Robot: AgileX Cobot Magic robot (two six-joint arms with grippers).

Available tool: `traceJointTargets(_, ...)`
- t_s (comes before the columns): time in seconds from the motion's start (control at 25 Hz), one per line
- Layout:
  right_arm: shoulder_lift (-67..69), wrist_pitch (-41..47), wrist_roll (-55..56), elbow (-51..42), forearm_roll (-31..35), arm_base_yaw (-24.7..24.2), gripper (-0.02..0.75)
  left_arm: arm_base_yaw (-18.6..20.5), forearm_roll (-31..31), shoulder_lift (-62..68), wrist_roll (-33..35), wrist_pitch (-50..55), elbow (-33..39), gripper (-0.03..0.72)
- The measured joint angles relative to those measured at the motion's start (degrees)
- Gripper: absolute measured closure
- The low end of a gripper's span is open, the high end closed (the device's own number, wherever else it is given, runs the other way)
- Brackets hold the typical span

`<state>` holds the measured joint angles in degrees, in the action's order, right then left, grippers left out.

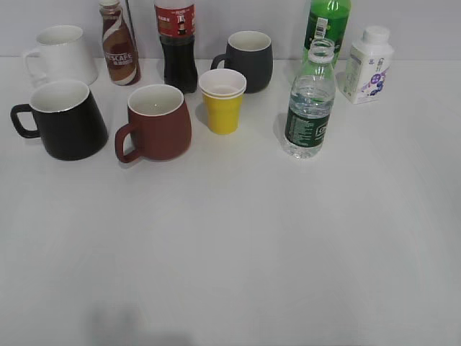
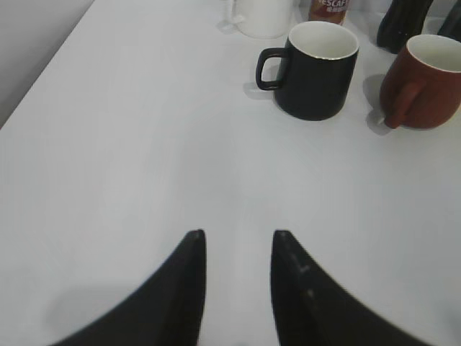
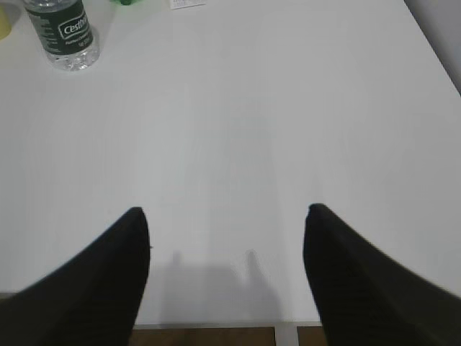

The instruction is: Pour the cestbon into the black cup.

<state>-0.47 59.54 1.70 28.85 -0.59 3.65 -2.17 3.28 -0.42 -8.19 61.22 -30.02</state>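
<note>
The cestbon bottle stands upright and uncapped at the centre right of the white table; its base shows in the right wrist view. The glossy black cup with white interior stands at the far left, handle to the left; it also shows in the left wrist view. My left gripper is open and empty over bare table, well short of the black cup. My right gripper is wide open and empty near the table's front edge, far from the bottle. Neither gripper shows in the exterior view.
A reddish-brown mug, stacked yellow paper cups, a dark grey mug, a white mug, a Nescafe bottle, a cola bottle, a green soda bottle and a white milk bottle stand along the back.
</note>
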Motion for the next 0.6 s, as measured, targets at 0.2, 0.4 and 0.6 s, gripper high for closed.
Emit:
traceJointTargets(0.2, 0.0, 0.0, 0.0, 0.0, 0.0, 0.0, 0.236, 0.0, 0.0, 0.0, 0.0, 0.0, 0.0, 0.451)
traceJointTargets(0.4, 0.0, 0.0, 0.0, 0.0, 0.0, 0.0, 0.237, 0.0, 0.0, 0.0, 0.0, 0.0, 0.0, 0.451)
traceJointTargets(0.6, 0.0, 0.0, 0.0, 0.0, 0.0, 0.0, 0.237, 0.0, 0.0, 0.0, 0.0, 0.0, 0.0, 0.451)
